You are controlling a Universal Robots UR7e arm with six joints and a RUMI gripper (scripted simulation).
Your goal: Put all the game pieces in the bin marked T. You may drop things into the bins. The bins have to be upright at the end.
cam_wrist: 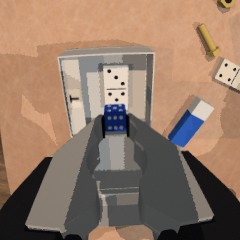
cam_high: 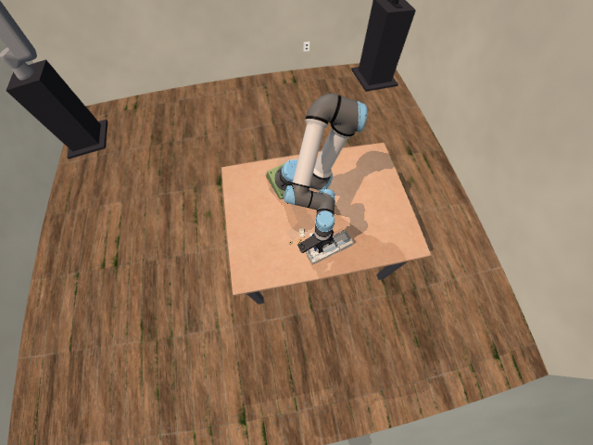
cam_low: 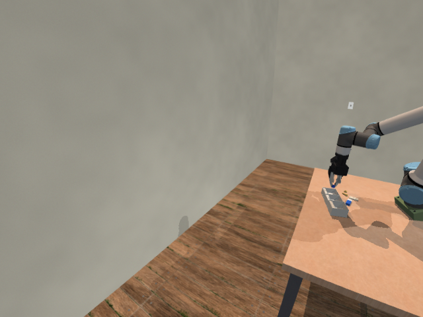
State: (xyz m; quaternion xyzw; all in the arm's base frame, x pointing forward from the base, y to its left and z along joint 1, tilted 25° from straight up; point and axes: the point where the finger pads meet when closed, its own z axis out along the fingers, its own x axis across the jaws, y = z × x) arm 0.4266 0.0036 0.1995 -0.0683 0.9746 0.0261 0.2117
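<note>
Closest to the wrist camera, the two-jaw gripper [cam_high: 315, 249] [cam_low: 333, 186] [cam_wrist: 115, 116] pinches a blue die with pale pips [cam_low: 333, 186] [cam_wrist: 115, 118] between its fingertips, above the upright bin marked T [cam_wrist: 151, 75], the end compartment of a gray three-part row [cam_low: 338, 212]. In the wrist view, the T stands at 10 o'clock from the die, while a white domino [cam_wrist: 116, 82] lies inside the bin at 12 o'clock.

Outside, on the tabletop, a blue-and-white eraser [cam_low: 348, 202] [cam_wrist: 191, 122] lies at 3 o'clock, a second domino [cam_high: 301, 233] [cam_low: 353, 198] [cam_wrist: 229, 74] at 2 o'clock, partly cropped by the frame. Beyond it are a brass-colored bolt [cam_low: 345, 193] [cam_wrist: 208, 40], near 2 o'clock, and a hex nut [cam_high: 290, 242] [cam_wrist: 226, 3], between 1 and 2.

Farther back, the arm rises from a green base plate [cam_high: 271, 175] [cam_low: 417, 215], at 10 o'clock from the table's center in the top view. Beyond the table [cam_high: 253, 268] [cam_low: 324, 266], black pedestals stand at 10 o'clock [cam_high: 57, 108] and between 12 and 1 [cam_high: 385, 43]; a wall outlet [cam_high: 306, 46] [cam_low: 350, 105] marks 12 o'clock.
</note>
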